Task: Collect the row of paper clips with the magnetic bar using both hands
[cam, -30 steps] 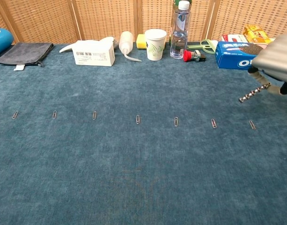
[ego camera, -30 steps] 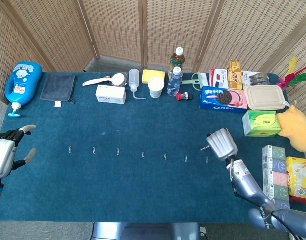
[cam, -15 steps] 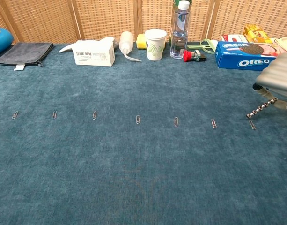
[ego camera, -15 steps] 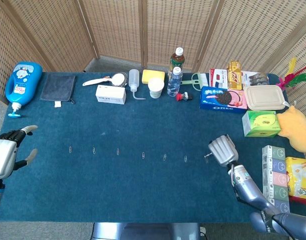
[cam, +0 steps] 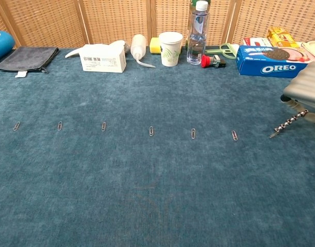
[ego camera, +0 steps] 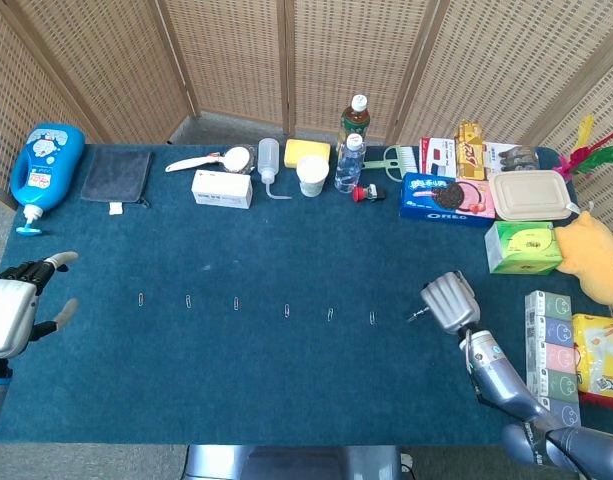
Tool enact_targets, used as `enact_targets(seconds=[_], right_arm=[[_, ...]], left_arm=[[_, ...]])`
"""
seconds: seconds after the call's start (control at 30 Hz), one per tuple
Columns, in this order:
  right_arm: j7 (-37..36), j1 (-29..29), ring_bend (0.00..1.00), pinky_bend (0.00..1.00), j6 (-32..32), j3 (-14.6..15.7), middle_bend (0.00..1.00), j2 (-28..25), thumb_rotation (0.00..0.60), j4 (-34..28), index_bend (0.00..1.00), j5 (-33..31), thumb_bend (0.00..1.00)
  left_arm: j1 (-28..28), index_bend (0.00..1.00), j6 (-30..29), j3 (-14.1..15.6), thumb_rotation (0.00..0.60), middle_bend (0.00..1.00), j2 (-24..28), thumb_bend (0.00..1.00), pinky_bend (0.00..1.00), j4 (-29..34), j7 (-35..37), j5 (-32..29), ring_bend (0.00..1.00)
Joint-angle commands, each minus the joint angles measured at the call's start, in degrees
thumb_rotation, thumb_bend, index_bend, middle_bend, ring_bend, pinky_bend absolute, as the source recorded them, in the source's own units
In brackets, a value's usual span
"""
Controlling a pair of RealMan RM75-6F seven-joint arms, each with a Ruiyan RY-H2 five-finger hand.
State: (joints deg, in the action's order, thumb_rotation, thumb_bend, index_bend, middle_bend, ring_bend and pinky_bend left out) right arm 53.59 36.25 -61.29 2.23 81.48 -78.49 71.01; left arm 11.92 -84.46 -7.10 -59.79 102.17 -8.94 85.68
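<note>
Several paper clips lie in a row on the blue cloth, from the leftmost paper clip (ego camera: 141, 298) (cam: 16, 125) to the rightmost loose clip (ego camera: 372, 318) (cam: 235, 135). My right hand (ego camera: 446, 303) (cam: 306, 93) holds the beaded magnetic bar (cam: 289, 123) slanting down to the left. The bar's tip (ego camera: 414, 318) touches the cloth, and one small clip (cam: 273, 136) seems to cling to it. My left hand (ego camera: 11, 312) hovers at the table's left edge with fingers spread, holding nothing, left of the row.
Along the back stand a white box (ego camera: 222, 188), squeeze bottle (ego camera: 269, 162), paper cup (cam: 170, 48), water bottle (cam: 197, 32) and Oreo box (cam: 267, 60). A grey pouch (ego camera: 116, 177) and blue bottle (ego camera: 44, 165) sit back left. Snack packs (ego camera: 551, 340) crowd the right edge.
My right hand has lowered the bar onto the rightmost clip, which now sits at the bar's tip instead of lying apart on the cloth. The left hand has barely moved.
</note>
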Motion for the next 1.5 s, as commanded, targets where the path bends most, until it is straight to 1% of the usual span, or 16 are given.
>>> enact_targets(seconds=[0.03, 0.17, 0.3, 0.43, 0.6, 0.87, 1.17, 1.5], right_arm=[[-0.4, 0.4, 0.87, 0.77, -1.5, -2.0, 0.77, -1.2, 0.600, -3.6, 0.67, 0.3, 0.40], [-0.7, 1.1, 0.87, 0.77, -1.5, -4.0, 0.77, -2.8, 0.600, -8.4, 0.67, -0.6, 0.40], [0.6, 2.0, 0.87, 0.77, -1.1, -5.0, 0.77, -3.1, 0.600, -11.3, 0.67, -1.1, 0.40], [2.3, 2.9, 0.87, 0.77, -0.2, -5.2, 0.77, -2.2, 0.600, -12.2, 0.67, -1.7, 0.40], [4.8, 3.9, 0.87, 0.77, 1.1, -5.3, 0.77, 0.3, 0.600, -10.7, 0.67, -4.0, 0.40], [6.7, 4.8, 0.87, 0.77, 2.1, -4.7, 0.77, 3.0, 0.600, -8.5, 0.67, -5.5, 0.40], [7.1, 5.2, 0.87, 0.77, 2.8, -4.1, 0.77, 4.0, 0.600, -6.8, 0.67, -6.8, 0.40], [7.3, 5.3, 0.87, 0.77, 2.4, -3.8, 0.77, 4.5, 0.600, -6.7, 0.66, -8.0, 0.40]], left_arm=[[0.0, 0.24, 0.0, 0.1, 0.600, 0.38, -0.1, 0.51, 0.48, 0.0, 0.0, 0.2, 0.40], [-0.4, 0.24, -0.3, 0.4, 0.600, 0.38, -0.1, 0.51, 0.48, -0.3, 0.4, 0.1, 0.40], [-0.8, 0.24, -0.7, 0.6, 0.600, 0.38, -0.1, 0.51, 0.48, -0.6, 0.9, 0.0, 0.40], [-1.1, 0.24, -1.0, 0.8, 0.600, 0.38, -0.1, 0.51, 0.48, -1.2, 1.5, 0.0, 0.40], [-1.4, 0.24, -1.2, 1.0, 0.600, 0.38, 0.0, 0.51, 0.48, -2.1, 2.6, 0.0, 0.40], [-1.8, 0.24, -1.2, 1.2, 0.600, 0.38, -0.3, 0.51, 0.48, -3.1, 3.6, -0.2, 0.40], [-1.8, 0.24, -0.9, 1.2, 0.600, 0.38, -0.2, 0.51, 0.48, -3.3, 3.8, -0.2, 0.40], [-1.9, 0.24, -1.3, 1.2, 0.600, 0.38, 0.0, 0.51, 0.48, -3.1, 3.6, -0.1, 0.40]])
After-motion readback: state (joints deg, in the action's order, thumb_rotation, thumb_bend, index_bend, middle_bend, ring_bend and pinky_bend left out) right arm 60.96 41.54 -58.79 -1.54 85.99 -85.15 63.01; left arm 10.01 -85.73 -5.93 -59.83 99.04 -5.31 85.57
